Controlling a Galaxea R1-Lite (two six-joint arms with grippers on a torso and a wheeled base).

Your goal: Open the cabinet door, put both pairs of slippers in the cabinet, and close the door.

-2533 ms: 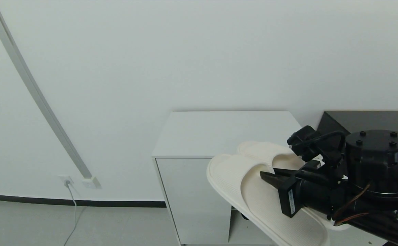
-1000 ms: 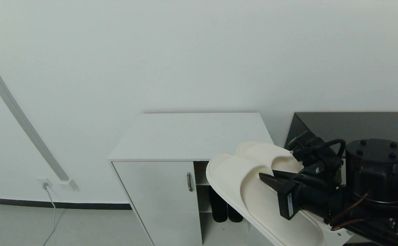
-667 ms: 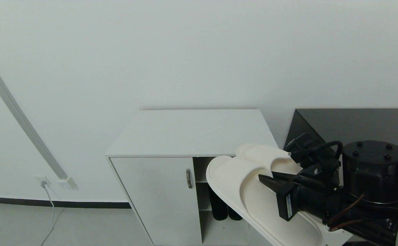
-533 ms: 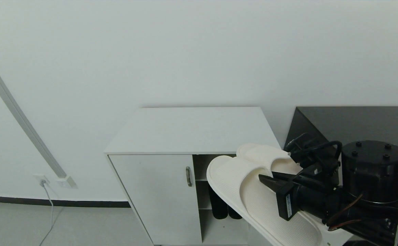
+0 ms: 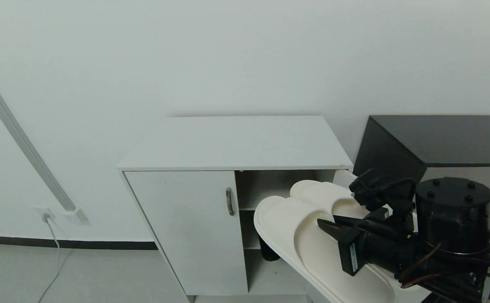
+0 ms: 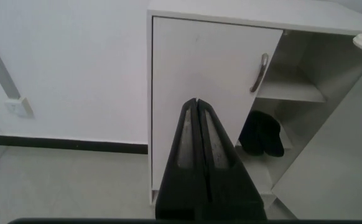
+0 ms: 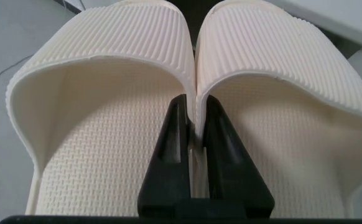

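- Head view: the white cabinet (image 5: 236, 143) sits against the wall. Its left door (image 5: 186, 227) is shut, with a metal handle (image 5: 229, 201) at its edge, and the right half is open so you can see the shelves.
- Also here, the right gripper (image 5: 325, 225) is out in front of that open half, holding the cream slippers (image 5: 287, 219) in the air. They're tilted, toes pointing up toward the cabinet, and they aren't inside it.
- A pair of dark slippers (image 5: 268, 252) is already in the cabinet below the top shelf, partly hidden behind the cream ones.
- Off to the side there's a black table (image 5: 438, 139) right of the cabinet, plus a wall socket (image 5: 45, 215) with a cable (image 5: 51, 261) hanging down to the floor on the left.
- Left wrist view: the left gripper (image 6: 197, 106) has its fingers pressed together with nothing between them. It points at the closed door and is apart from it. The dark slippers lie flat in the compartment under the upper shelf.
- Right wrist view: the pincer is clamped on the two inner edges of the cream slippers where they meet, so the pair lies side by side with open heels toward the camera.
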